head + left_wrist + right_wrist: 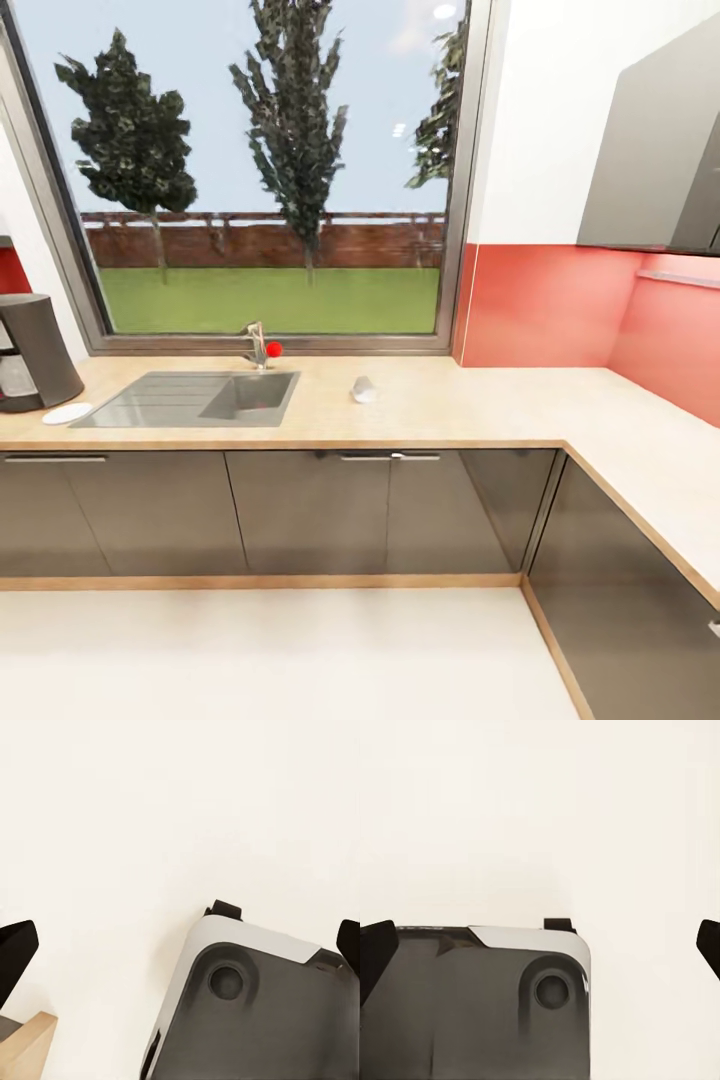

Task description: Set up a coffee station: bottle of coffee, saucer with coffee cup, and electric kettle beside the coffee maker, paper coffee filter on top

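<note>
Two claws, both spread apart and holding nothing, hang over the floor.
Coffee maker (35,350) and saucer (66,413) sit on the countertop (450,405) at frame left, well apart from the left claw (180,945) and right claw (540,945).

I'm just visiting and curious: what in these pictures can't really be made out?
- Coffee maker: head view, cut off by the picture's edge.
- Small white object on the countertop: head view, too small to identify.
- Left hand, right hand: wrist views, fingertips cut off at the edges.

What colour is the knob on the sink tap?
Red; the tap knob shows best in the head view.
</note>
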### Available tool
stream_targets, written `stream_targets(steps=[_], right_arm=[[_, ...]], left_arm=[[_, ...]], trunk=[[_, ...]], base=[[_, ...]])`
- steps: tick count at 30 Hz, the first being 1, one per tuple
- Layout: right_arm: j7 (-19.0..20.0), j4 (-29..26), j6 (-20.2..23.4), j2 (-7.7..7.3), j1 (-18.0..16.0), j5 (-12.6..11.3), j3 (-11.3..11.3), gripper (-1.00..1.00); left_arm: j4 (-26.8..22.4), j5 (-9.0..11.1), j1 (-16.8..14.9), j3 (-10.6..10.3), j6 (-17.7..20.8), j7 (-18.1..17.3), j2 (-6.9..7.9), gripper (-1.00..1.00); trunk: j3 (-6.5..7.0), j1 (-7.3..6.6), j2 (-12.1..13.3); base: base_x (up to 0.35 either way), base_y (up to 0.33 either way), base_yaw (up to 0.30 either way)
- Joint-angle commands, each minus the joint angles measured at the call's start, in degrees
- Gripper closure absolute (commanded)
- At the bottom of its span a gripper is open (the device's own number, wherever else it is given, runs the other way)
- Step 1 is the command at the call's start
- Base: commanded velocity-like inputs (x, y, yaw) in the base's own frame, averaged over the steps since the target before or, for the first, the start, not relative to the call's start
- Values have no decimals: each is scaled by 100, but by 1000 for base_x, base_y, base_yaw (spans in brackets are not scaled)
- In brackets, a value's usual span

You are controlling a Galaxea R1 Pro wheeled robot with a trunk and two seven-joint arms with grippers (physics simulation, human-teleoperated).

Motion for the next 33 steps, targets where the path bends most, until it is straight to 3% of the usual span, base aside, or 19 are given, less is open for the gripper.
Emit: stream_targets(steps=[1, 21, 26, 30, 33], right_arm=[[5, -3, -13, 1, -1, -1, -4, -100], [-22, -155, 55, -3, -4, 28, -7, -100], [-24, -1188, 319, 1, -41, 35, 0, -100], [-29, -2338, 1177, 3, -120, 35, 1, -100], [-30, -2947, 1652, 21, -518, 27, 1, -100]], left_arm=[[3, 56, -5, -5, -20, 3, -2, -100], [186, 70, 13, 14, -17, 46, 10, -100], [420, 64, 16, 17, -17, 39, 26, -100], [465, 63, 19, 16, -23, 32, 35, -100], [468, 63, 21, 15, -25, 30, 31, -100]], trunk=[[10, -21, 35], [369, -461, 837], [459, -570, 1037], [531, -658, 1198], [585, -724, 1318]], base=[[0, 0, 0], [0, 0, 0], [0, 0, 0], [0, 0, 0], [0, 0, 0]])
